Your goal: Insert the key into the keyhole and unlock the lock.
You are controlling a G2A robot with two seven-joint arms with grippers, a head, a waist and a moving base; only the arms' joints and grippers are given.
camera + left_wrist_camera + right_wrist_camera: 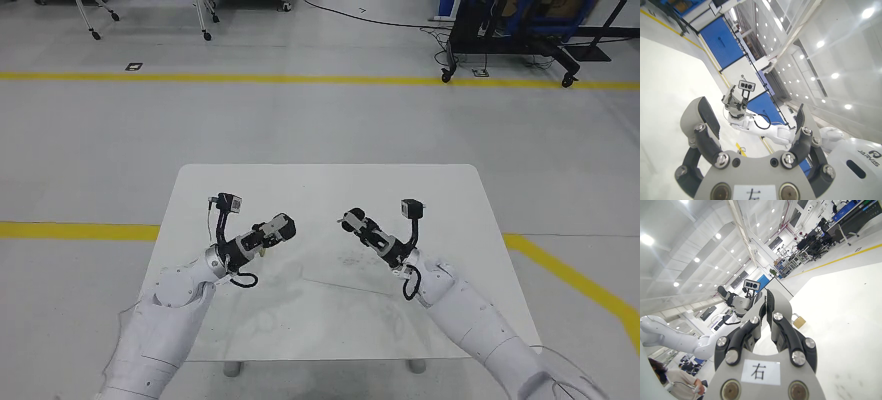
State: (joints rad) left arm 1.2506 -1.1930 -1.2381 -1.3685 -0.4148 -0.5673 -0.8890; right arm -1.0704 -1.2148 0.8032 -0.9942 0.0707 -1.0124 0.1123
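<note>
A brass padlock with a silver shackle lies on the white table. In the top view a small brass-coloured bit peeks out beside the left forearm. My right gripper is held above the table's middle, pointing toward the left arm. It is shut on a thin silvery piece that looks like the key, seen edge-on between the pads. My left gripper is raised over the table facing the right gripper. It is open wide with nothing between its fingers.
The two grippers face each other a short gap apart over the table's centre. Faint scuff marks show on the tabletop. Yellow floor lines run past the table.
</note>
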